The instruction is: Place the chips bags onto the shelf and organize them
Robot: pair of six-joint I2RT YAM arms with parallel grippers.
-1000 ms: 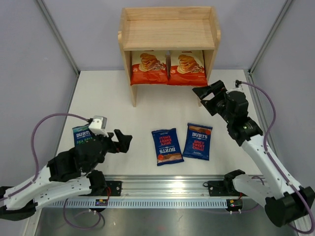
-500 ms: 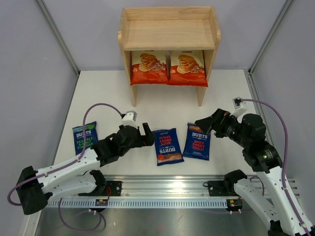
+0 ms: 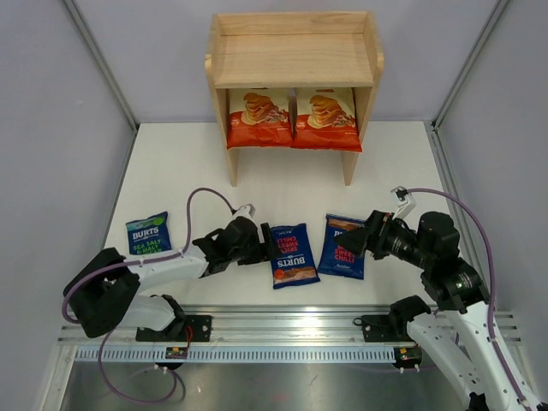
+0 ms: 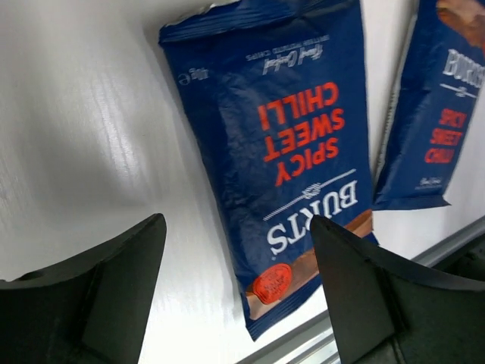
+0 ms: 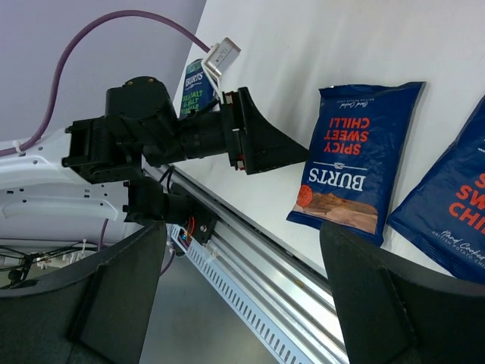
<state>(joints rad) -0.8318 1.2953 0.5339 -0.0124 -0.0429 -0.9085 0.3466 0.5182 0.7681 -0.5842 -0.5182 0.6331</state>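
The left gripper [image 3: 265,242] gapes empty at the edge of one dark blue bag [image 3: 293,257] on the table [image 3: 188,163], perhaps touching it; the right gripper [image 3: 357,242], also apart, hangs over the second blue bag [image 3: 341,253].

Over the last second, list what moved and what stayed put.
Left gripper swung right from the blue-green bag to the left dark blue bag; right gripper came back from beside the shelf to the right dark blue bag. Both open, nothing gripped. All bags and the shelf stayed.
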